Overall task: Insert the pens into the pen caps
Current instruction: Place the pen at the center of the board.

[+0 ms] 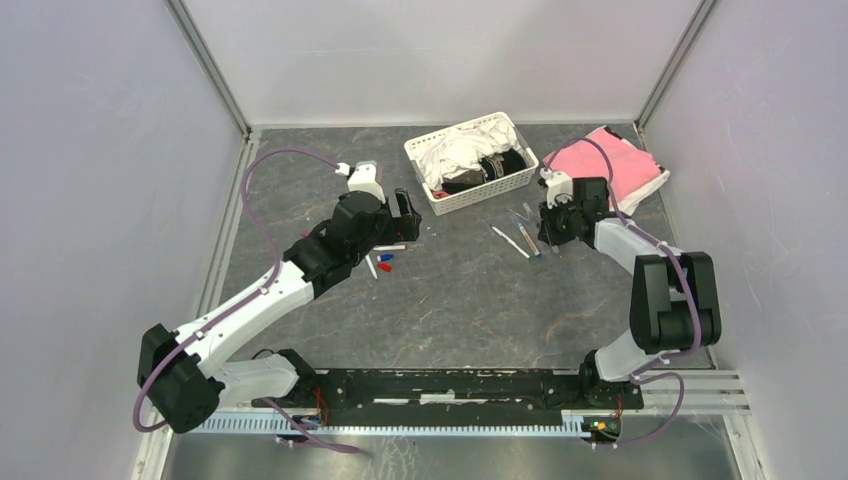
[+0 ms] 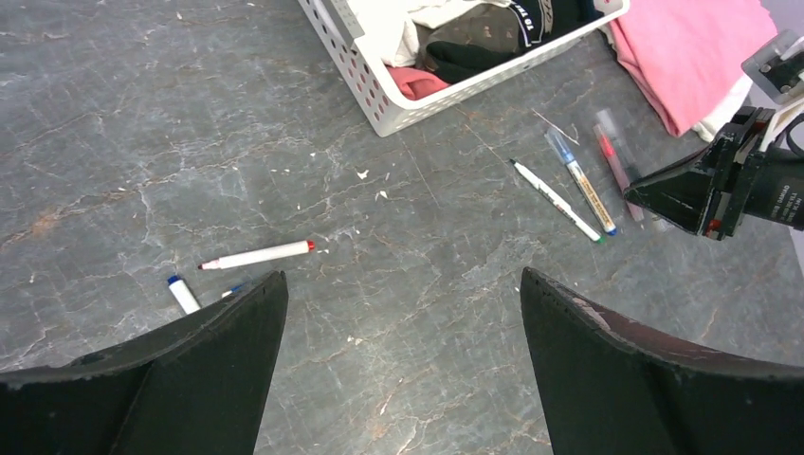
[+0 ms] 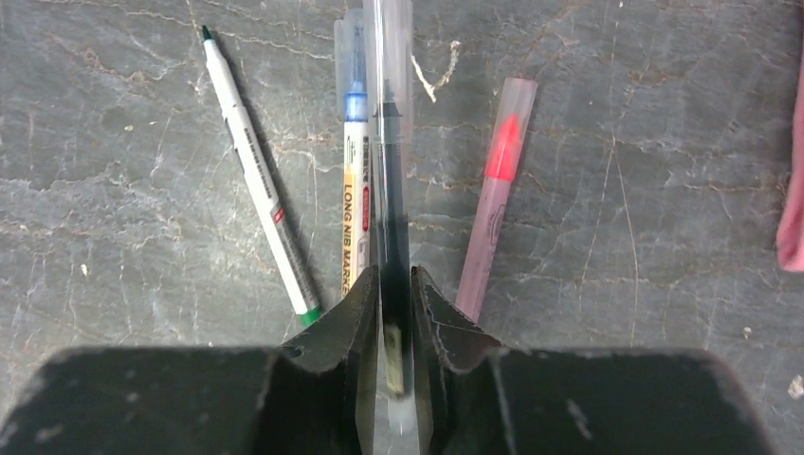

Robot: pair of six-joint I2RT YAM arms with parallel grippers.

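Four pens [image 3: 356, 218] side by side on table [image 3: 616, 284]. Dark pen [image 3: 393, 190] lies between right gripper [image 3: 394, 275] fingers; unclear whether clamped or loose. Left gripper [image 2: 400, 280] spread wide, holding nothing, red-tipped pen [image 2: 256, 255] lying near it.

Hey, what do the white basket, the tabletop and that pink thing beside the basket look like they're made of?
Basket: likely moulded plastic, white, slotted lattice walls. Tabletop: matte grey with pale veins, stone or a stone-look sheet; can't tell which. Pink thing: cloth, matte, lying in soft folds.
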